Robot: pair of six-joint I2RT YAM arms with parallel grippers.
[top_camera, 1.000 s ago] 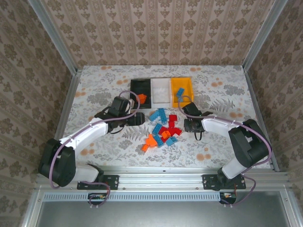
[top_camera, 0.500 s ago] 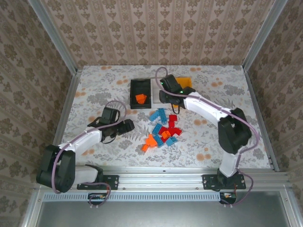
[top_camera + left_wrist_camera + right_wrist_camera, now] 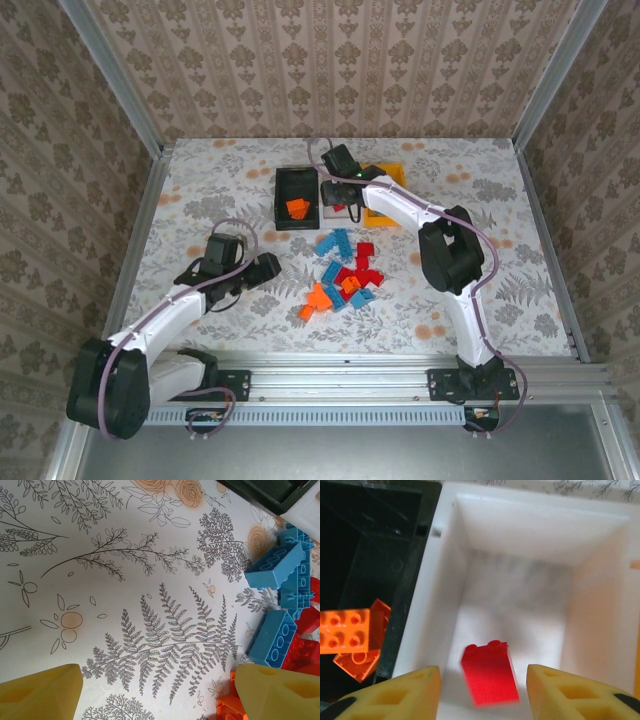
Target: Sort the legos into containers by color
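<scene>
1. Both arms are sitting in new places compared with a second ago: the left arm (image 3: 170, 305) has drawn back from the black bin (image 3: 281, 190) toward the near left, and the right arm (image 3: 410, 205) has swung from beside the loose legos (image 3: 343, 275) up to the row of bins.
2. On the left, we are seeing the left claw (image 3: 268, 265) hovering low over the patterned table (image 3: 200, 190). Its yellow fingers (image 3: 42, 690) are standing wide apart with nothing between them.
3. Just to the right of that claw, the loose legos are lying in a mixed heap of blue, red and orange. In the left wrist view a light blue brick (image 3: 275, 565) is resting at the heap's edge, with red and orange pieces nearer the right finger.
4. Farther back, the black bin is standing at the left end of the row and holding orange bricks (image 3: 298, 208).
5. The white bin (image 3: 600, 580) is sitting against the black bin's right wall, and the right claw (image 3: 482, 682) is hanging over it with its jaws parted.
6. Between those jaws, we are seeing a red brick (image 3: 489, 674), blurred, touching neither pad and lying within the white walls. We cannot tell whether it is resting on the bin's floor.
7. At the right end of the row, the yellow bin (image 3: 392, 172) is peeking out from behind the right arm.
</scene>
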